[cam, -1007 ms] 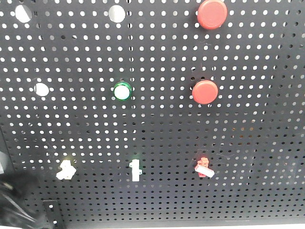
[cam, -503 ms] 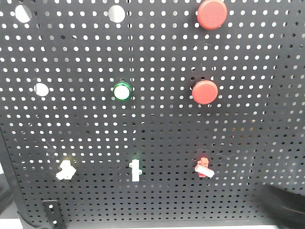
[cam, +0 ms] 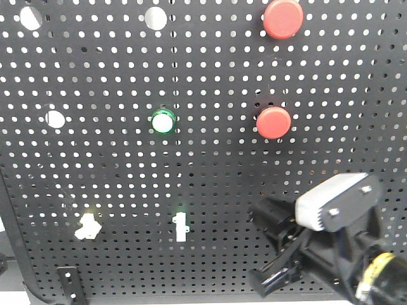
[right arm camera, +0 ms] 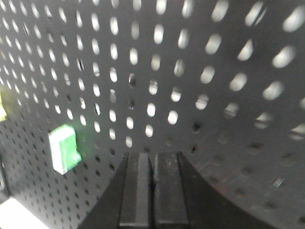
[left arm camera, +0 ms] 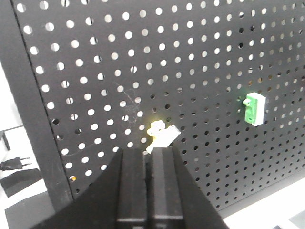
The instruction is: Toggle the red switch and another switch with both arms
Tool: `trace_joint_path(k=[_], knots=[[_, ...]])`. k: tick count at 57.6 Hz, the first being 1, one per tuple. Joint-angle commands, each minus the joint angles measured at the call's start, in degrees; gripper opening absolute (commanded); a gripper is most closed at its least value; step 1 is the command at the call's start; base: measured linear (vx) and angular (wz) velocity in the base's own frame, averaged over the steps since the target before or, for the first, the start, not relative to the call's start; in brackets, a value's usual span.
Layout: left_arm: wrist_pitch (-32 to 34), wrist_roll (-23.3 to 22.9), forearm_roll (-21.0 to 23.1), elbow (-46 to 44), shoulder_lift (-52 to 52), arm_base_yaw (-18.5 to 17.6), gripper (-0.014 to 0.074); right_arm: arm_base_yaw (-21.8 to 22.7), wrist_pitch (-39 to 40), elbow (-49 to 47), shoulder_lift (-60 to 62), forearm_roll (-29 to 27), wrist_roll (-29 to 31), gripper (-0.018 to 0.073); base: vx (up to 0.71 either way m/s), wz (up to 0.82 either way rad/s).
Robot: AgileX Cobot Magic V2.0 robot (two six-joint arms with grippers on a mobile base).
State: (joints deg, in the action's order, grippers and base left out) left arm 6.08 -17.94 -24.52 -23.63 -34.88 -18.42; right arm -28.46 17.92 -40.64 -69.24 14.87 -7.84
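The left gripper is black, and its two fingers are pressed together with only a thin line between them. Their tips stand well back from the small pale yellow toggle switch with a whitish lever. This switch sits to the left of the small green-and-white toggle, and in the front view it is at nearly the same height.

The right gripper is also black. Its fingers are closed against each other with nothing between them. It points at the board to the right of the green-and-white toggle, near the surface.

In the front view the right arm carries a silver-grey boxy block with screws. The black gripper parts beside and below this block cover the board to the right of the green-and-white toggle, at about its height. The small red toggle switch shows in no view. Probably it is hidden behind this gripper, but the pictures do not confirm it.

All these things are mounted on a black perforated metal board. Above the green-and-white toggle, a little to its left, is a round button with a green ring and a white middle. Up and to the right of the toggle are two big round red push buttons, and the higher one is near the top edge.
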Motion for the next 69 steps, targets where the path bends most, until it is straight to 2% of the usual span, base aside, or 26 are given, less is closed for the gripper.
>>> trace_joint_path(k=[1, 7, 13, 19, 28, 46, 69], knots=[[4.6, -0.7, 0.7, -1.5, 0.1, -0.4, 0.0002, 0.0, 2.1, -2.2, 0.1, -2.0, -0.2, -0.0006, 0.0, 0.0], [4.6, -0.7, 0.7, -1.5, 0.0, -0.4, 0.0002, 0.0, -4.1, -2.1, -1.6, -4.9, -0.2, -0.0006, 0.0, 0.0], [4.9, -0.7, 0.7, -1.5, 0.0, -0.4, 0.0002, -1.6, -9.8, -2.1, -2.1, -4.3, -0.4, -0.0006, 0.0, 0.0], [5.7, -0.7, 0.7, -1.5, 0.0, -0.4, 0.0002, -3.6, -12.2, -2.1, -1.3, -3.9, -0.3, -0.0006, 0.0, 0.0], [6.7, -0.7, 0.7, -1.5, 0.0, -0.4, 0.0002, -5.6, -10.4, -2.1, 2.6, -4.1, -0.3, -0.0006, 0.0, 0.0], [6.7, -0.7, 0.7, -1.5, 0.0, -0.4, 0.0002, -5.6, -4.7, -2.1, 7.8, -4.1, -0.3, -0.0006, 0.0, 0.0], [6.7, -0.6, 0.7, -1.5, 0.0, -0.4, 0.0002, -5.6, -5.2, -2.1, 7.8, -4.1, -0.3, -0.0006, 0.0, 0.0]])
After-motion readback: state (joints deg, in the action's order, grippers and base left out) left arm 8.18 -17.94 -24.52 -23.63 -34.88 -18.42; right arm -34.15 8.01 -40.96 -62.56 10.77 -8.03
